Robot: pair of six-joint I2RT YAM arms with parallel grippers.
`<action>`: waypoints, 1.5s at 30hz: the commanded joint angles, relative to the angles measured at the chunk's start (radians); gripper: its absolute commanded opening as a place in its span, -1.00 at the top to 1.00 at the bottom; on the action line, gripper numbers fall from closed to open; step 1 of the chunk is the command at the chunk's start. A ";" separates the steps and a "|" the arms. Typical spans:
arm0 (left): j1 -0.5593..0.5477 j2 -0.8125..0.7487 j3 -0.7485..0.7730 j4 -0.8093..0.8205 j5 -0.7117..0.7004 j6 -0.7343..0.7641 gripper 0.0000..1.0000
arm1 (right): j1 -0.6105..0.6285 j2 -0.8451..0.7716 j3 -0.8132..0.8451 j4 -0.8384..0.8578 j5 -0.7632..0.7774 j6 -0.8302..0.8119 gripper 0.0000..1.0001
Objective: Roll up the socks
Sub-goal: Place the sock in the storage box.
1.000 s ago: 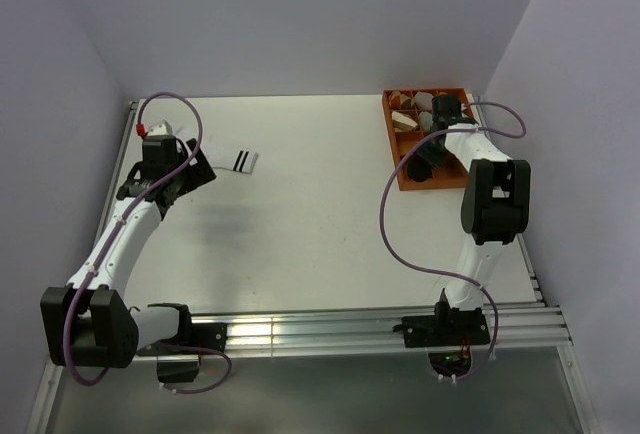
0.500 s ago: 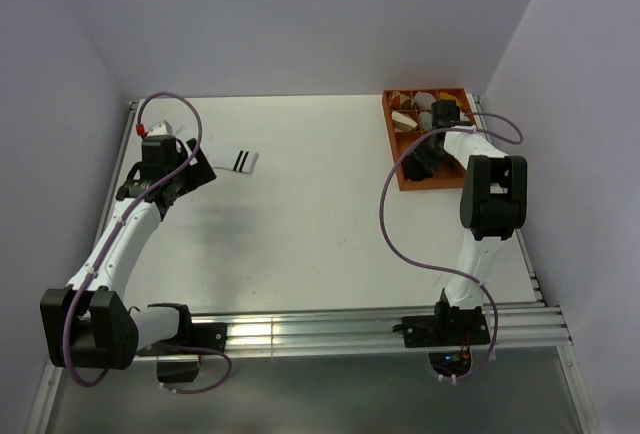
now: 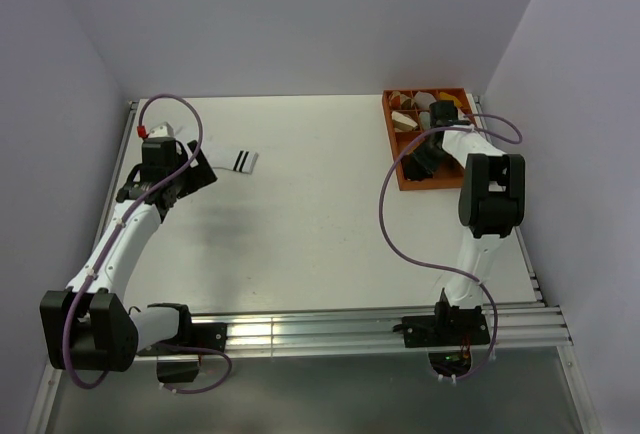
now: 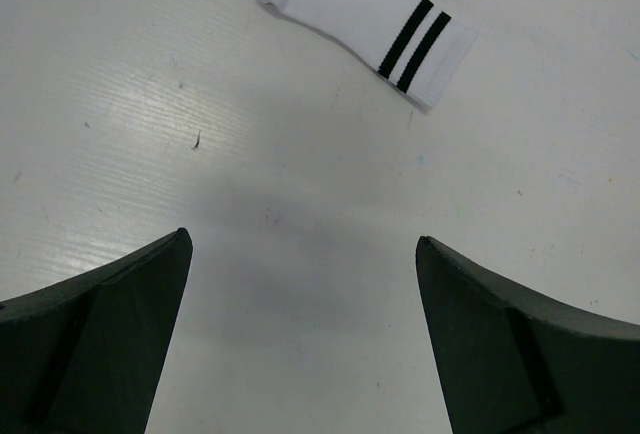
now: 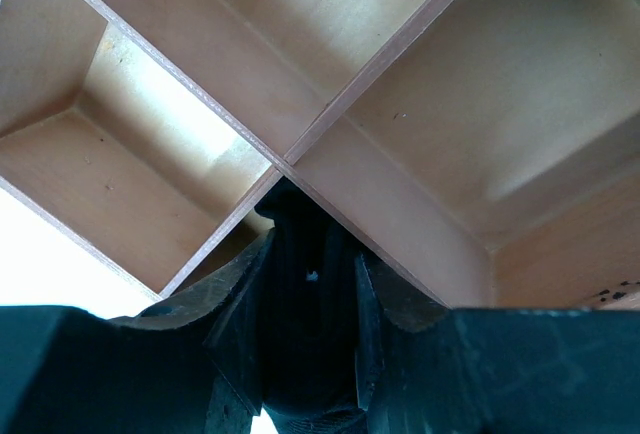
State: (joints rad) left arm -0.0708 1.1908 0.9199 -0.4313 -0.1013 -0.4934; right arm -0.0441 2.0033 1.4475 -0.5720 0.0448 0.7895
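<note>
Right wrist view: right claw (image 5: 308, 329) is closed narrow on the black sock (image 5: 303, 239). The dark fabric fills the gap between the two fingers (image 5: 240, 299) and bulges out past their tips. The sock's free end sits right at a crossing of the tray (image 5: 390, 29) dividers. Touching or just above: cannot tell. Which compartment it belongs to: cannot tell. The compartments seen here show bare tan floors and thin orange walls. One cell at the left is brightly lit.

Top view: the right arm reaches to the tray at the far right of the table (image 3: 320, 214), claw over the tray's near-left part. The far cells hold rolled bundles (image 3: 408, 117). Their colours are hard to sort at this size, though tan and grey show. The black sock is hard to pick out against the black claw here.

Left wrist view: left claw (image 4: 302, 244) is spread wide and grips nothing. There is only bare table between the fingers. The white sock (image 4: 360, 4) lies flat ahead of the claw, apart from both fingertips. Its cuff, with two black stripes, points right, and the rest runs out of frame at the top.

Top view: the left claw is at the far left of the table. The white sock is just beside it toward the centre, well apart from the tray.
</note>
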 commanded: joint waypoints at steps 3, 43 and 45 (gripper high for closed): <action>0.000 -0.028 -0.001 0.020 0.017 0.010 -0.98 | 0.004 0.038 -0.003 -0.118 0.047 -0.036 0.74; 0.000 -0.089 -0.030 0.089 0.155 0.013 -0.95 | 0.007 -0.089 0.114 -0.235 0.061 -0.136 -0.11; 0.000 -0.092 -0.032 0.089 0.158 0.013 -0.95 | 0.013 -0.083 0.111 -0.232 0.063 -0.138 0.08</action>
State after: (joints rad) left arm -0.0708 1.1282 0.8856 -0.3573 0.0559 -0.4911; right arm -0.0414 1.9762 1.5242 -0.7460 0.0887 0.6628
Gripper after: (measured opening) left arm 0.978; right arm 0.500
